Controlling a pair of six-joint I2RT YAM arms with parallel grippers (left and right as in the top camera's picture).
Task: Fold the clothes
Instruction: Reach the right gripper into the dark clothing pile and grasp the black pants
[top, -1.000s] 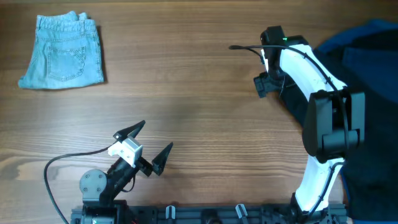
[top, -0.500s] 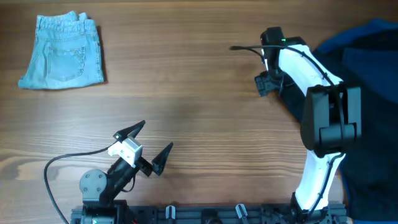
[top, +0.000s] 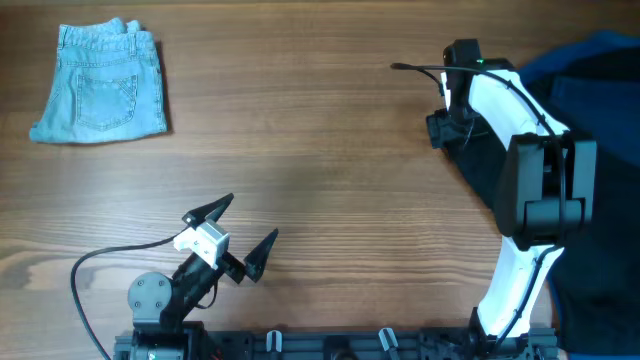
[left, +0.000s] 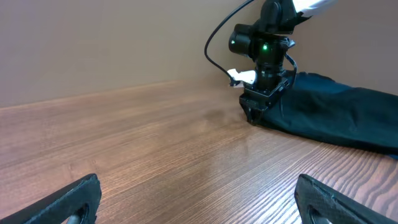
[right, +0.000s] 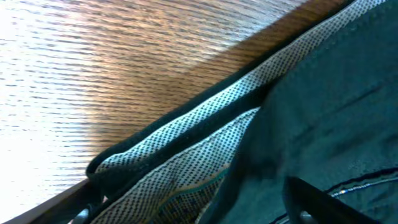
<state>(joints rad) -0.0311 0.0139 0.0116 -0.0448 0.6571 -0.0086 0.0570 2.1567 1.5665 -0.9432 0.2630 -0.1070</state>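
Note:
A dark navy garment (top: 612, 120) lies crumpled at the table's right edge; it also shows in the left wrist view (left: 339, 121). My right gripper (top: 441, 128) is down at its left edge. In the right wrist view the jaws (right: 199, 210) are spread wide, with the garment's hem and dotted mesh lining (right: 205, 149) lying between them. My left gripper (top: 240, 232) is open and empty near the front of the table, its fingers (left: 199, 208) well above bare wood. A folded pair of denim shorts (top: 100, 85) lies at the back left.
The right arm (top: 525, 150) reaches from the front right across the dark garment. A black cable (top: 85, 270) loops by the left arm's base. Bare wood (top: 300, 130) lies between the shorts and the dark garment.
My right gripper has moved a little to the right and toward the back, along the garment's left edge. The left arm and the shorts have not moved.

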